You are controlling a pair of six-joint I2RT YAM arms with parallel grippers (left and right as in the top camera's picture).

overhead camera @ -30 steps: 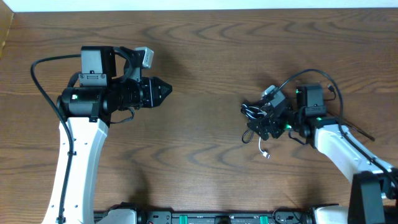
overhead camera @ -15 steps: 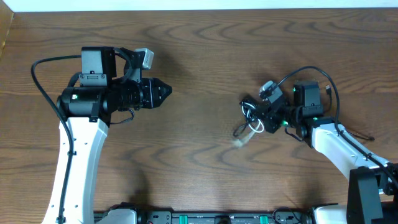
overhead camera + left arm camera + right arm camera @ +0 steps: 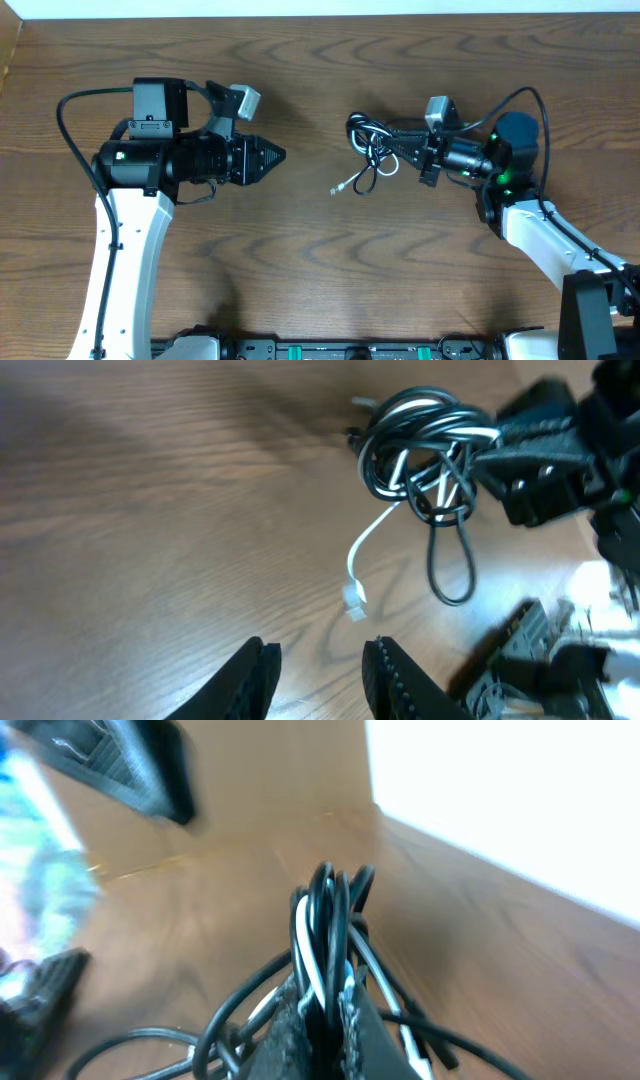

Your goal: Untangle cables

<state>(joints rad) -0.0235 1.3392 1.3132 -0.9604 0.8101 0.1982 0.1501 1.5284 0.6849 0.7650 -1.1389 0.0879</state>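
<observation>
The left gripper [image 3: 278,156] has edged slightly rightward since a second ago and is released, its two fingers [image 3: 255,678] apart with nothing between them. The bigger change is to its right. A second ago the cable bundle [image 3: 372,142] lay far to the right of the left gripper and lower in the overhead view, with the right jaws spread wide around it. It has since been lifted and carried a little way across and now hangs some way ahead of the left gripper. Judging by the shadow beneath it in the left wrist view, it is off the table [image 3: 320,260]. The right gripper [image 3: 398,147], on the far side of the bundle from the left gripper, has clenched on the knot and grasps several strands at once. For the task this looks like a handover set-up: the tangle is presented so the left gripper could take a loose end and draw it out, but nothing is separated yet. Counted: two arms, two grippers and one bundle. In the bundle there is one white cord [image 3: 368,532], with one plug [image 3: 353,597] dangling nearest the left gripper, and one long black loop [image 3: 450,601] hanging below the knot. The black cords are too interwoven to number, though there are at least two.
</observation>
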